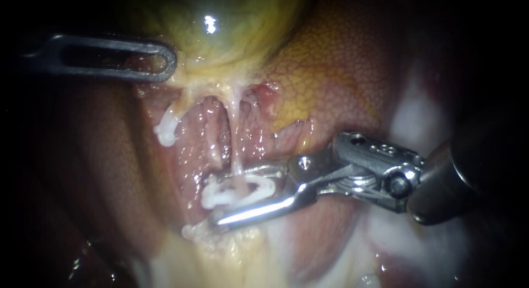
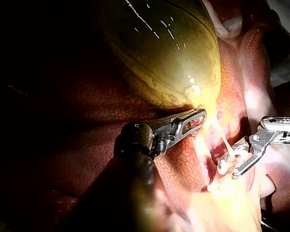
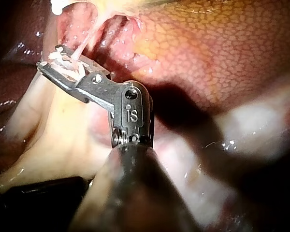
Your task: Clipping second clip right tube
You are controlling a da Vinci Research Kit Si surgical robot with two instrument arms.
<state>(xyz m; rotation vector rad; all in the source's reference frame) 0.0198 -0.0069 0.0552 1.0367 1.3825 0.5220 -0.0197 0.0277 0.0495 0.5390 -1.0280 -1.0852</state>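
Endoscope view: the end effector of my right instrument, two bright steel jaws on a hinged silver wrist, comes in from the right and stands partly open around the thin pale right tube. Between the jaws sits a white plastic clip. Both jaws touch it, so they hold the clip, which looks not yet pressed together. The tube runs down from the glossy yellow-green gallbladder and passes through the clip near its middle. The end effector of my left instrument, a slotted grey steel pair, lies closed on the lower edge of the gallbladder, and this seems to hold the tube stretched.

To do the step well, I judge that the whole width of the tube must lie inside the clip, with the clip's tips showing beyond the tube, before closing. The jaws should stand across the tube, not along it, and should take no piece of the mottled red-orange liver behind. Close slowly and fully, without pulling, because the strand looks thin and could tear. Whether another clip is already on this tube, I cannot tell
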